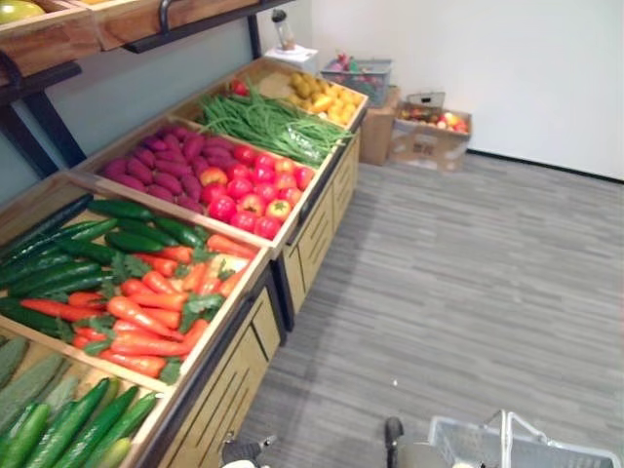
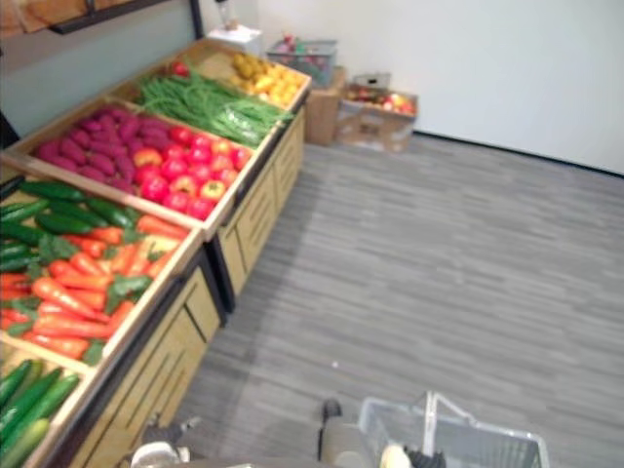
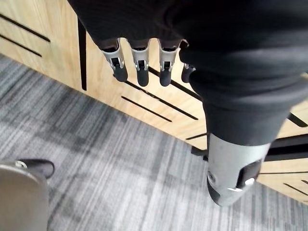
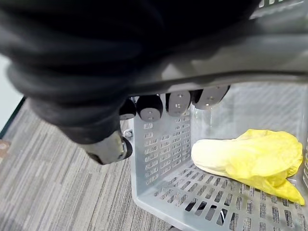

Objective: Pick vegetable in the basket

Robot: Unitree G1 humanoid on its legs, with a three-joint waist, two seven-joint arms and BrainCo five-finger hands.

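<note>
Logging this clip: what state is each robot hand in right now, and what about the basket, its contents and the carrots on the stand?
left robot hand: open, fingers straight, holding nothing.
right robot hand: shut, fingers curled round the basket's handle.
basket: hanging from its handle, one item inside.
cabbage: lying on the basket's bottom.
carrots: piled in their bin.

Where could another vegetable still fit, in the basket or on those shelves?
The basket has bare floor between the yellow cabbage and its mesh wall. The bins are crowded: cucumbers and carrots lie close with some bare wood between them. The grey carpet beside the stand is open for a hand to pass.
</note>
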